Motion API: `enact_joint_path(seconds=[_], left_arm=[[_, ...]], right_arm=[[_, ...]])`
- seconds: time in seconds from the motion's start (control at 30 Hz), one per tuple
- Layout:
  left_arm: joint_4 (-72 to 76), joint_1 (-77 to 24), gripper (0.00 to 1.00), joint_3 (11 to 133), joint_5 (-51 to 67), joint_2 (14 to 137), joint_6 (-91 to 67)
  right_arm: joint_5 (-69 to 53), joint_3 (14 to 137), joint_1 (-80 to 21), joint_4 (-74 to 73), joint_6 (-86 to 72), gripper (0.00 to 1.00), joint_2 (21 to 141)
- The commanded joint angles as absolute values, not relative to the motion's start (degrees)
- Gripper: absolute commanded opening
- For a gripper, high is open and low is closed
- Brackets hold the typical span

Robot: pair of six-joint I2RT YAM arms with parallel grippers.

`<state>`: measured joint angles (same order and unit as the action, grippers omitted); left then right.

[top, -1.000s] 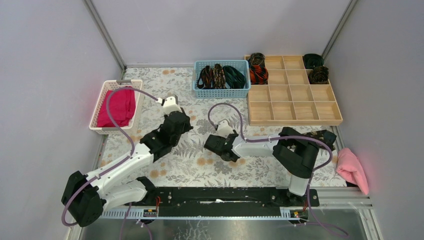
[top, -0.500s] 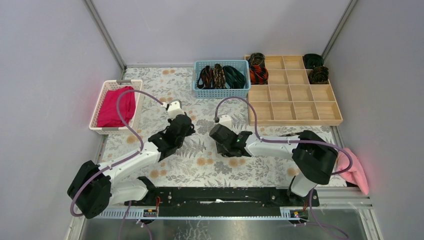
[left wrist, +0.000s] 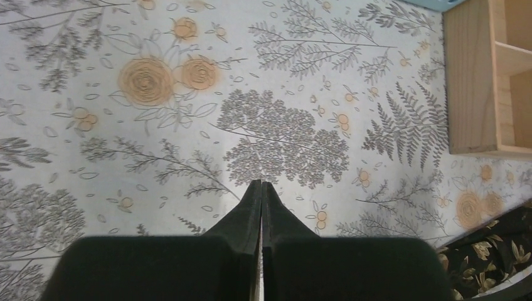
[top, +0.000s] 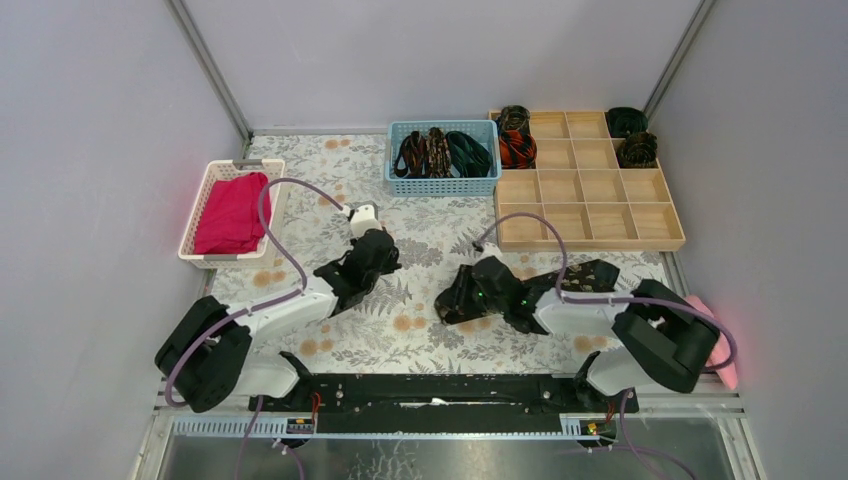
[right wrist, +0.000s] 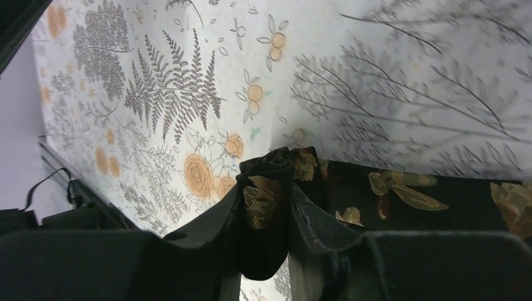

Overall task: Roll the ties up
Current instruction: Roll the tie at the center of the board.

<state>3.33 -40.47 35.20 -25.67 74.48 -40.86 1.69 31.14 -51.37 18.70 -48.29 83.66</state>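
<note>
**Right pincer has the tie's end; left pincer clenched and empty**

Over the last second your right elbow has swung out toward the near right corner and the right gripper (right wrist: pixel 266 188) has drawn in. The left arm has come down lower over the floral mat (top: pixel 410 335).

The right gripper is now clamped on the bunched end of the black-and-gold tie (top: pixel 592 272), which trails flat across the mat under that arm, just in front of the wooden tray (top: pixel 590 243). The left gripper (left wrist: pixel 261 185) is clenched tight with nothing in it, hovering above bare mat.

Expect the tie to be light, limp and probably slick. It will sag, twist and unroll as soon as tension drops. Hold it across its full width at the end, and pin the first turn before you wind.

Only the right wrist view shows the fabric doubled between the jaws; from above, the arm hides that pinch. The overhead view alone shows the four rolled coils (top: pixel 517 148) in the tray and the loose ties (top: pixel 443 153) waiting in the blue basket (top: pixel 441 187). The left wrist view catches just a corner of the tie.
</note>
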Motion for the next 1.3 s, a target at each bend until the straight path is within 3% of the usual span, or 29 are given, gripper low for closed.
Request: enact_joint_path(seconds=[0.0,0.23,0.53,0.87,1.17,1.27], left_arm=[[10.0,-40.8,0.00,34.9,-21.9,76.4,-40.2],[15.8,-44.2,0.00,37.3,-16.8,80.5,-36.6],[19.3,-51.4,0.00,42.4,-14.5,89.3,-35.3],[22.2,-52.9,0.00,46.0,-11.9,97.7,-34.8],[23.5,-55.2,0.00,50.9,-10.9,106.1,-34.0],[23.0,-55.4,0.00,50.2,-10.9,105.9,-34.3]], right_arm=[[-2.4,23.6,-49.2,27.7,-54.8,0.32,77.4],[1.4,20.6,-47.6,18.1,-55.9,0.33,68.6],[0.2,17.8,-44.4,13.2,-55.5,0.33,69.2],[0.6,16.9,-43.8,7.5,-54.6,0.33,68.1],[4.2,20.6,-43.8,-2.9,-51.2,0.52,68.6],[5.3,21.4,-43.8,-4.2,-50.3,0.54,68.8]])
